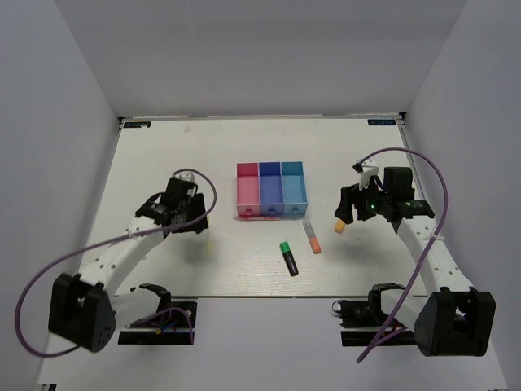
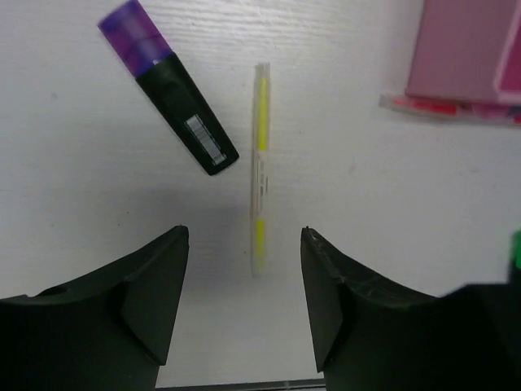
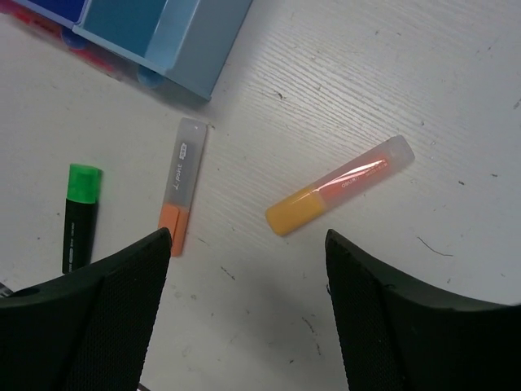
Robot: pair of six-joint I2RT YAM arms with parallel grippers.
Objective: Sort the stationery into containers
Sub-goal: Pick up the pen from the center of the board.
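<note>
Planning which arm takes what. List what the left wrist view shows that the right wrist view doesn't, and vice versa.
Left wrist only: purple marker, thin yellow stick, pink bin. Right wrist only: orange-grey marker, short orange-yellow marker, light blue bin, and the green highlighter in full; the left shows just a green sliver at its edge. Both: white table and an open gripper: left gripper, right gripper.

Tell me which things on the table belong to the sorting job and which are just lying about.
Job: green highlighter, orange-grey marker, orange-yellow marker, purple marker, thin yellow stick, pink stick, three joined bins.
Lying about: nothing loose that I can see; only the arms' purple cables.
</note>
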